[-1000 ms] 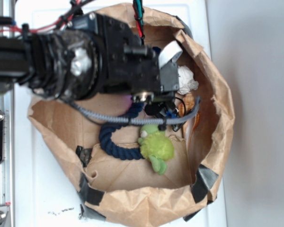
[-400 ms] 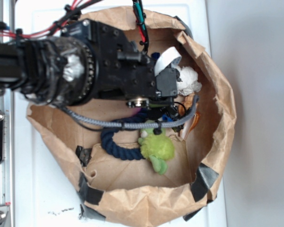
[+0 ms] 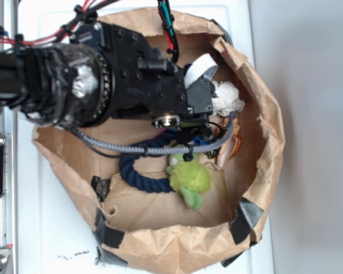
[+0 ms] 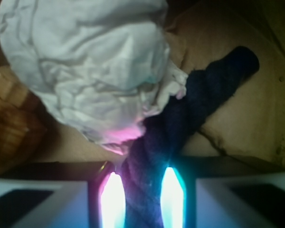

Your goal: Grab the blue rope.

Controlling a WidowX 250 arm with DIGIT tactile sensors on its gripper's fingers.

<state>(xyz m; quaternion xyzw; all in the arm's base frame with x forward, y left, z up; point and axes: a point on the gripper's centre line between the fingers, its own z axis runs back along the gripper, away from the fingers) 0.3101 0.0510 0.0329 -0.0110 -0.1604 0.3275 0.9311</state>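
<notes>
Jaws straddle the blue rope [image 4: 180, 123] narrowly, not visibly clamped — arm has crept toward 12 o'clock within the paper bag [image 3: 257, 85], crumpled white paper [image 4: 90, 66] at 11 o'clock; closing looks next.

Matt twisted cotton rope [image 4: 180, 123], crumpled white paper wad [image 4: 90, 66], creased brown paper bag [image 3: 160, 251], fuzzy green plush [image 3: 188, 178], matt black plastic claw [image 3: 195, 132].
</notes>
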